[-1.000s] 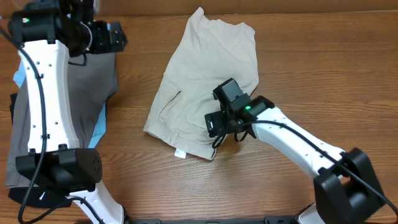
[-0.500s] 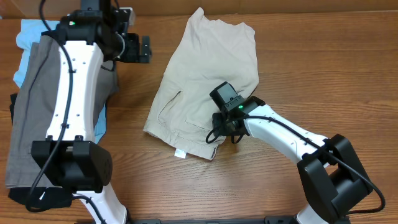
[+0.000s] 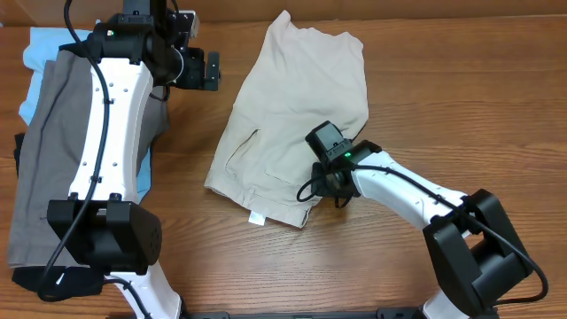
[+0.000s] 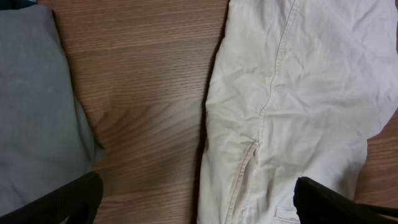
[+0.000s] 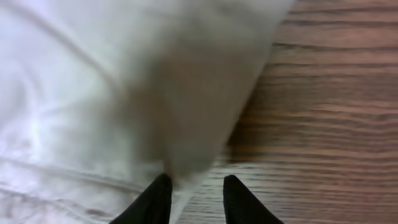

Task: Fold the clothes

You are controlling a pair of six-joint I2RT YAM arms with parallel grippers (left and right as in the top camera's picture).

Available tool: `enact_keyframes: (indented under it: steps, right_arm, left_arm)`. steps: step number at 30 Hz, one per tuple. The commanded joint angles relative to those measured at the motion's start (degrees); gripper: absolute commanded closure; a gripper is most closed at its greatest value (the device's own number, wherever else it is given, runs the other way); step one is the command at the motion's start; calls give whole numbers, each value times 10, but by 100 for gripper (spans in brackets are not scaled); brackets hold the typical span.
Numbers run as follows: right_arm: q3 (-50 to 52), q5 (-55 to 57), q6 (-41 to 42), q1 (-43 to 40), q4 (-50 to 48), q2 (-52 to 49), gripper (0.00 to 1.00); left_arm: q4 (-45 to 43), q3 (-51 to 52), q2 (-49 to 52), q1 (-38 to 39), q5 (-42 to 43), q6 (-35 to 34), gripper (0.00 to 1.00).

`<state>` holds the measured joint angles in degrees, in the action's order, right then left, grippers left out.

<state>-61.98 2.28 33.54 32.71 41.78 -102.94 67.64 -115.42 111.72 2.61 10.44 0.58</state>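
Beige shorts [image 3: 288, 115] lying on wooden table [image 3: 461, 106], right gripper [image 5: 198, 198] narrowly straddling their edge, grip unclear, left gripper [image 4: 196, 196] spread wide.

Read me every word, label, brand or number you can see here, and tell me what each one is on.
No text can be read in any of the three views.
Small white tag at the near edge of the light beige cotton shorts: too small to read, and no print can be made out on it.
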Motion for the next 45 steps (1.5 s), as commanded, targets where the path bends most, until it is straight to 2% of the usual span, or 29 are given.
enact_keyframes:
  steps: [1,14,19,29,39,41,45]
  right_arm:
    - [17,11,24,-19,7,-1,70]
    - [19,11,40,-97,75,-1,70]
    - [19,11,20,-136,93,-1,69]
    - [16,-40,-35,-269,128,0,69]
    - [-101,-45,-56,-274,214,65,68]
    - [-149,-57,-78,-274,245,103,64]
    - [-181,-85,-111,-272,263,143,60]
  left_arm:
    - [-2,3,5,0,-5,7,0]
    - [-2,3,5,0,-6,7,0]
    - [-3,3,5,0,-6,7,0]
    - [-6,3,5,0,-5,7,0]
    - [-7,3,5,0,-5,7,0]
    - [-7,3,5,0,-5,7,0]
    - [-14,3,5,0,-2,7,0]
